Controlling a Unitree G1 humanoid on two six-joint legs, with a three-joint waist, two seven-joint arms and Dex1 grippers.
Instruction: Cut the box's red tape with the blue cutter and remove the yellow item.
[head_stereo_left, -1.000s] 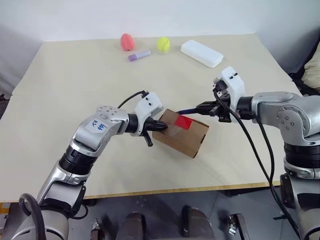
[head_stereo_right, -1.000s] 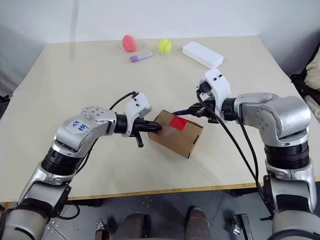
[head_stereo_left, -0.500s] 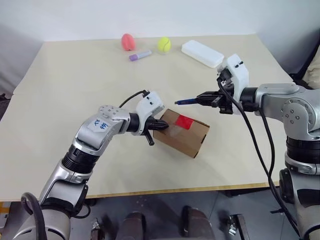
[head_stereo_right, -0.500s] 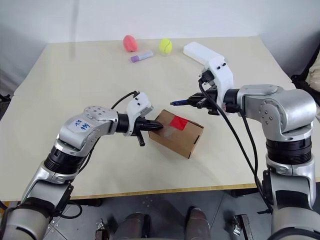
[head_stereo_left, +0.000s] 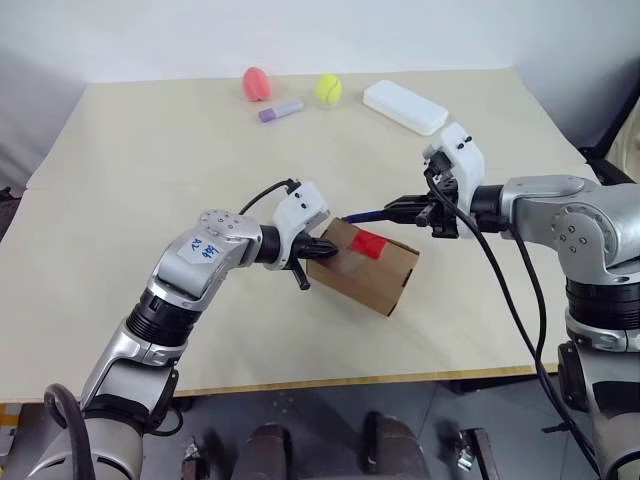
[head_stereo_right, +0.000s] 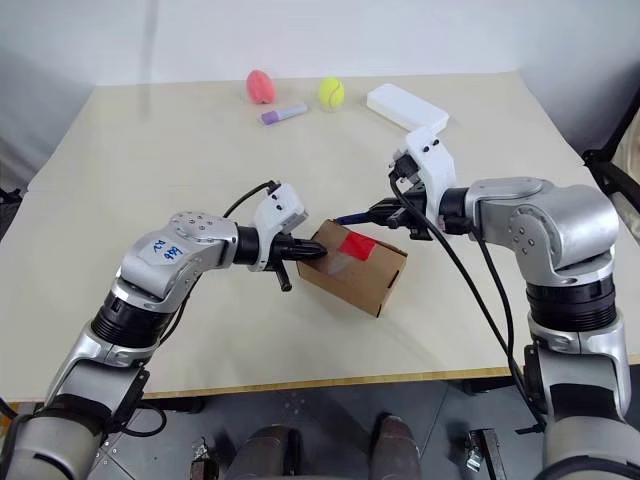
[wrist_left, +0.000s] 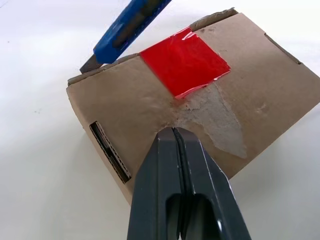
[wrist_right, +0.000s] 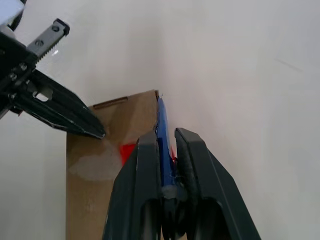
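Task early-to-mid stage: box (head_stereo_left: 368, 266) sits closed near the front middle of the table (head_stereo_left: 140, 180), red tape (wrist_left: 184, 61) looks whole, no visible slit in it. Yellow item nowhere to be seen, presumably inside the closed box. Left to do, as I judge it: slice the tape, open flaps, pull the item out.

Right gripper (head_stereo_left: 408, 211) is clamped on the blue cutter (wrist_left: 126, 31); the fingers pinch its rear end in the right wrist view. Cutter tip is at the box's far top edge, by its left corner, a little left of the tape; it isn't touching the tape. Left gripper (wrist_left: 175, 137) has its fingers pressed fully together, holding nothing, the tip pushed against the box's top face near its left edge, apparently bracing it.

Materials: box is plain brown corrugated cardboard, matte, with fluting showing in a side slot. A pale scuffed patch below the tape is where the paper surface is torn off. Tape is a glossy, slightly wrinkled red square. Cutter is a thin blue plastic stick with a dark blade end. Table is a smooth pale matte sheet.

At the far edge are a pink egg-shaped toy (head_stereo_left: 255, 83), purple tube (head_stereo_left: 279, 111), tennis ball (head_stereo_left: 326, 89) and white rectangular case (head_stereo_left: 404, 106), all well apart from the box.
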